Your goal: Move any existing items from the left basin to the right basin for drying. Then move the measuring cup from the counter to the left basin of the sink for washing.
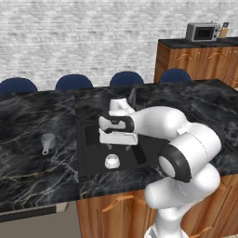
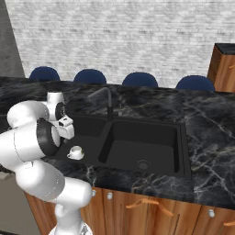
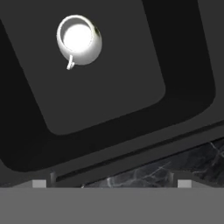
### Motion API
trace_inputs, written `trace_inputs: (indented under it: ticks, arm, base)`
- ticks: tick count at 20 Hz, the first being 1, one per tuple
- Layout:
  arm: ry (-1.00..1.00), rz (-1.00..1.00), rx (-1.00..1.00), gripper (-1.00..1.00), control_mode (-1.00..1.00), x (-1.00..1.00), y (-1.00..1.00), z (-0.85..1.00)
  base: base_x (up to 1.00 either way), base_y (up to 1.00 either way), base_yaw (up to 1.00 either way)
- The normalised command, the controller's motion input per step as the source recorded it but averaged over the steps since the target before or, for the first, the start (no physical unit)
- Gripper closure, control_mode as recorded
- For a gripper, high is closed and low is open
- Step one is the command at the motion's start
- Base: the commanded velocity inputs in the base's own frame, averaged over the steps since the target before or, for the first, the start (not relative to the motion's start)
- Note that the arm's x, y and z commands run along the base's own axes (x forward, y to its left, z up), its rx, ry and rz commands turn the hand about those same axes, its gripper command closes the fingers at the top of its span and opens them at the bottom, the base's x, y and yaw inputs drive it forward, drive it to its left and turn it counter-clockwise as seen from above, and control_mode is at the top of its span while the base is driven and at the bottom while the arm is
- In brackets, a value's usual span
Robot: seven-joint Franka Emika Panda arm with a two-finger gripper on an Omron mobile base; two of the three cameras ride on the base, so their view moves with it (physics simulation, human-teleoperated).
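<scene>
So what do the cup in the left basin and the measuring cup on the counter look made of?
The cup looks like glazed white ceramic: bright, smooth, with a soft sheen. The measuring cup looks like brushed metal, grey with a dull shine, though it is too small to be sure.

**Stone, matt basin, glossy ceramic**

The desk [image 1: 37, 162] looks like polished black marble with pale veins, faintly glossy. The sink [image 2: 174, 151] is matt black and smooth. The cup [image 3: 78, 40] in the left basin looks like white glazed ceramic with a bright sheen. The measuring cup [image 1: 47, 142] reads as dull grey metal. The cabinet fronts [image 2: 151, 211] are warm, grained wood. The wall [image 2: 128, 36] is rough pale brick.
</scene>
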Motion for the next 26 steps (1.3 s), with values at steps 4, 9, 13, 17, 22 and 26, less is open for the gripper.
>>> trace_inputs:
  ticks: [4,9,13,17,22,26]
  arm:
    - [0.08,-0.11,0.00,-1.00,-1.00,0.33,0.12,-0.27]
    - [0.07,-0.11,0.00,-1.00,-1.00,0.28,0.09,-0.25]
    - [0.06,-0.12,0.00,-1.00,-1.00,0.09,0.01,-0.23]
    - [0.07,-0.13,-0.01,-1.00,-1.00,0.01,0.00,-0.27]
    - [0.05,-0.11,-0.04,-1.00,-1.00,0.01,0.00,-0.30]
    - [0.01,-0.08,-0.08,-1.00,-1.00,0.01,0.00,-0.34]
  base:
    - [0.00,0.00,0.00]
    - [0.00,0.00,0.00]
    - [0.00,0.00,0.00]
    - [0.00,0.00,0.00]
    - [0.00,0.00,0.00]
    - [0.00,0.00,0.00]
